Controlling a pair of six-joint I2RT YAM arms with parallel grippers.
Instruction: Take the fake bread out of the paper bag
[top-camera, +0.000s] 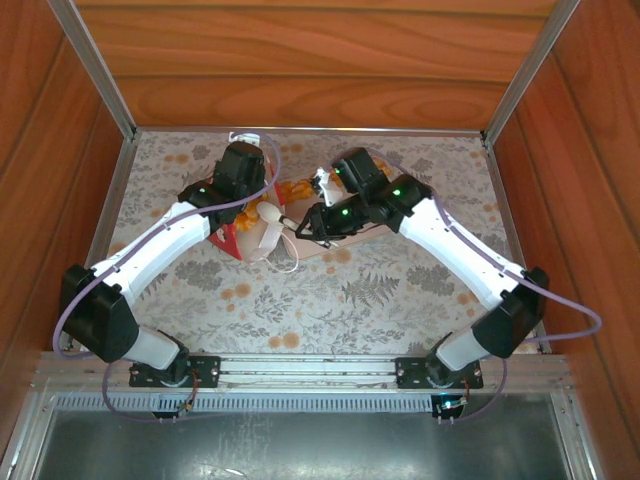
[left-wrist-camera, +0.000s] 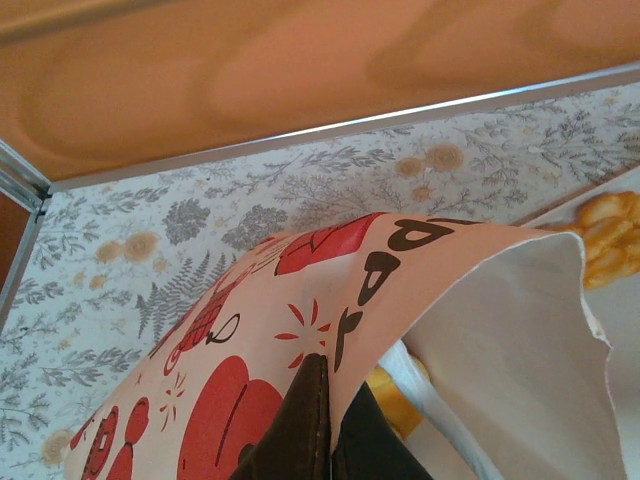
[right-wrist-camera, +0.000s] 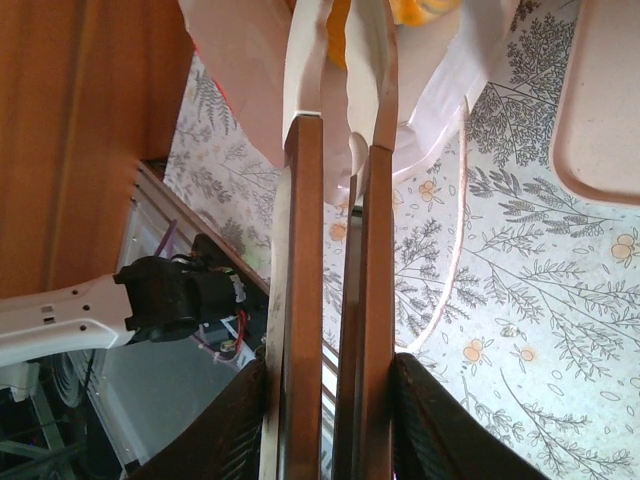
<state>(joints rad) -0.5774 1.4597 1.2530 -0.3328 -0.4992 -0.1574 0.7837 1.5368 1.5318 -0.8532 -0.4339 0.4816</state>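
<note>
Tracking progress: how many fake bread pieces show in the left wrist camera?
2: a braided loaf on the tray at right; a yellow piece in the mouth of the paper bag. More may be hidden.

the white paper bag (left-wrist-camera: 250, 330) with red patterns is tilted, mouth open, golden fake bread (left-wrist-camera: 610, 235) lying just beyond it.

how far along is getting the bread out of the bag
Done: a braided loaf lies out on the beige tray. In hand: the left hand pinches the wall of the paper bag; the right hand, fingers close together, is at its mouth. Left: a golden piece shows inside the bag.
</note>
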